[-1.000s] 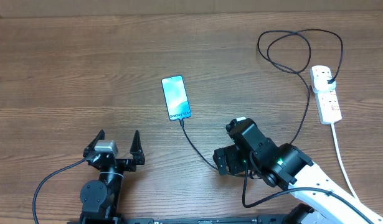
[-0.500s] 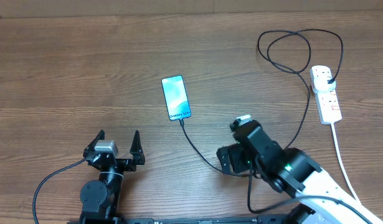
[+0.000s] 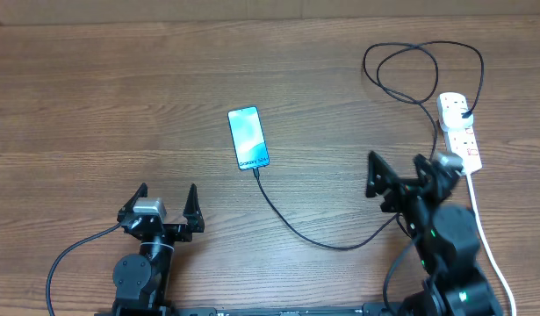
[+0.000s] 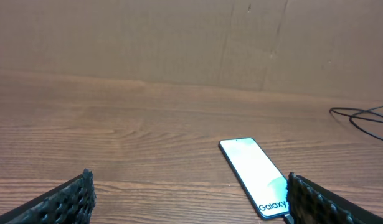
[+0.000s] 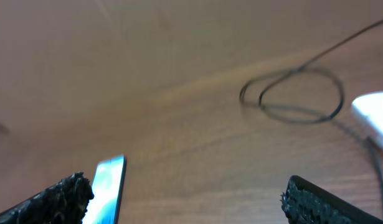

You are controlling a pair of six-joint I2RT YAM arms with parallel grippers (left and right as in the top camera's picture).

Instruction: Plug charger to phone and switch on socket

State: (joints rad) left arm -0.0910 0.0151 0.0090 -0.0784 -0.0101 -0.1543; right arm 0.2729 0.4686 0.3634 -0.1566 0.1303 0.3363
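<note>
The phone [image 3: 248, 138] lies screen up and lit at mid table. It also shows in the left wrist view [image 4: 253, 175] and the right wrist view [image 5: 108, 186]. The black charger cable [image 3: 291, 226] meets the phone's lower edge, curves right, loops at the back right [image 5: 297, 93], and its plug [image 3: 464, 111] sits in the white power strip [image 3: 460, 133]. My right gripper [image 3: 397, 173] is open and empty, just left of the strip. My left gripper [image 3: 167, 200] is open and empty, near the front edge, below and left of the phone.
The strip's white cord [image 3: 480, 219] runs toward the front right, past my right arm. A brown cardboard wall [image 4: 191, 43] stands behind the wooden table [image 3: 120, 96].
My right arm has swung right from the cable's low bend to beside the power strip, with its gripper now spread open. The cable lies loose. The left arm has not moved.
</note>
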